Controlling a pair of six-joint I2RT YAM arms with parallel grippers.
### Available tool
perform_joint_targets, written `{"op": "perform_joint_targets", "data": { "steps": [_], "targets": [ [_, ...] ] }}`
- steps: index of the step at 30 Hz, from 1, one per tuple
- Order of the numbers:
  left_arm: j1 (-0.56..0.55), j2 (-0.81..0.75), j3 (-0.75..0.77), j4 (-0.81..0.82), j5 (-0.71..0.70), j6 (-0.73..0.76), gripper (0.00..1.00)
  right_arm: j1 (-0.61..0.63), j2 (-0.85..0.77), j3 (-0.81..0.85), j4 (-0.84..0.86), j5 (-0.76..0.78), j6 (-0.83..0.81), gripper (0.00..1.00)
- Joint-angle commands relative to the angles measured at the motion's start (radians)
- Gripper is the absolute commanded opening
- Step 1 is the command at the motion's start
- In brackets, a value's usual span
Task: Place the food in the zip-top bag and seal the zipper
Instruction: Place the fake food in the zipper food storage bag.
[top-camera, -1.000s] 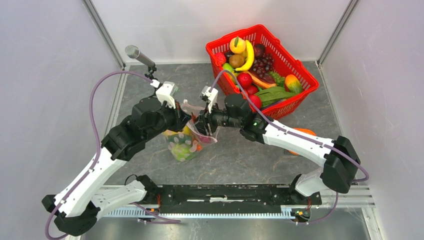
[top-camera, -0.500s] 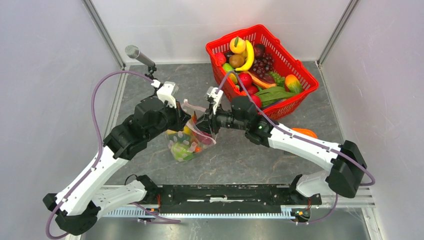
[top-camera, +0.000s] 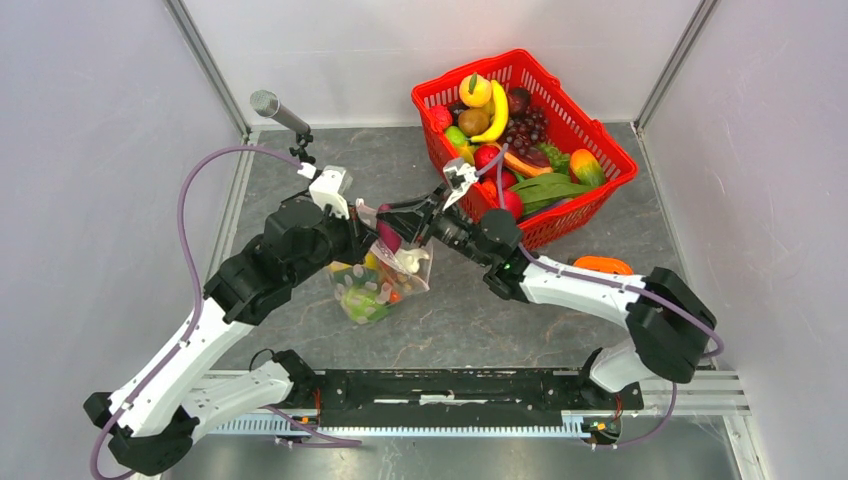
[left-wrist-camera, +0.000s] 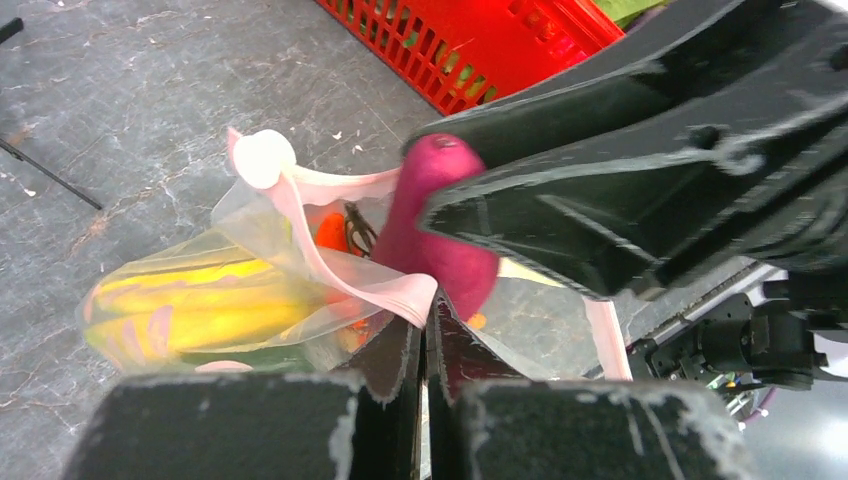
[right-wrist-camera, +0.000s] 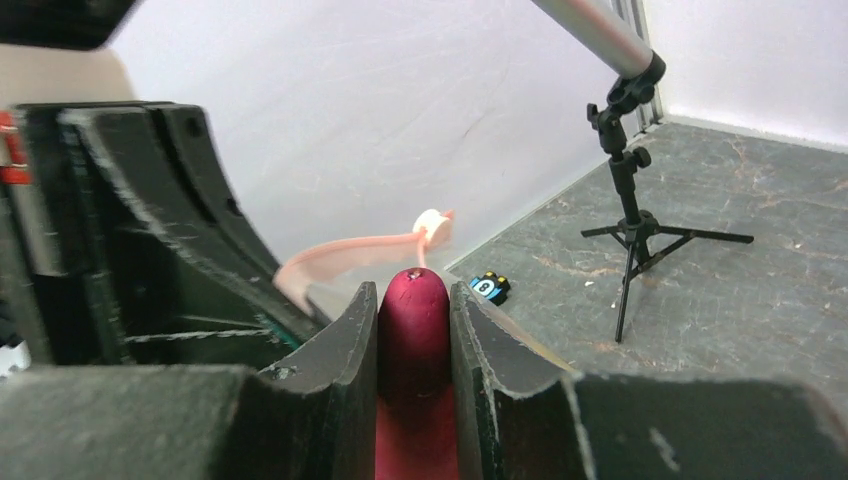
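Right gripper (right-wrist-camera: 413, 300) clamped on magenta food piece (right-wrist-camera: 412, 335). Long axis of piece crosswise to fingers, blunt tip poking past them. Zip-top bag (top-camera: 362, 300) lay just below and ahead of that tip, mouth up, belly on tabletop (top-camera: 470, 320). Left gripper (left-wrist-camera: 425, 335) pressed together on zipper (left-wrist-camera: 330, 268), pinching near lip; piece just beyond its tips, over opening. Tip possibly past far lip, but fingers blocked view. Yellow food (left-wrist-camera: 190, 300) inside bag. Judged next: drive piece along own axis, down into mouth.
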Motion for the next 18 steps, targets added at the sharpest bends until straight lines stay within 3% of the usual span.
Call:
{"op": "perform_joint_targets", "data": {
  "steps": [1, 6, 9, 12, 18],
  "targets": [
    [-0.001, -0.023, 0.010, 0.045, 0.006, -0.031, 0.04, 0.054, 0.064, -0.020, 0.172, 0.114, 0.048, 0.10],
    [-0.001, -0.020, 0.012, 0.032, -0.066, -0.047, 0.04, 0.096, 0.118, -0.081, 0.318, 0.102, 0.021, 0.23],
    [-0.001, -0.017, 0.019, 0.011, -0.110, -0.065, 0.03, 0.102, 0.114, -0.084, 0.292, 0.085, -0.010, 0.49],
    [-0.001, -0.029, 0.017, -0.005, -0.167, -0.075, 0.03, 0.099, 0.052, -0.068, 0.179, 0.076, -0.082, 0.67],
    [0.001, -0.064, 0.002, -0.013, -0.258, -0.083, 0.03, 0.091, -0.101, 0.053, -0.185, 0.043, -0.243, 0.79]
  ]
}}
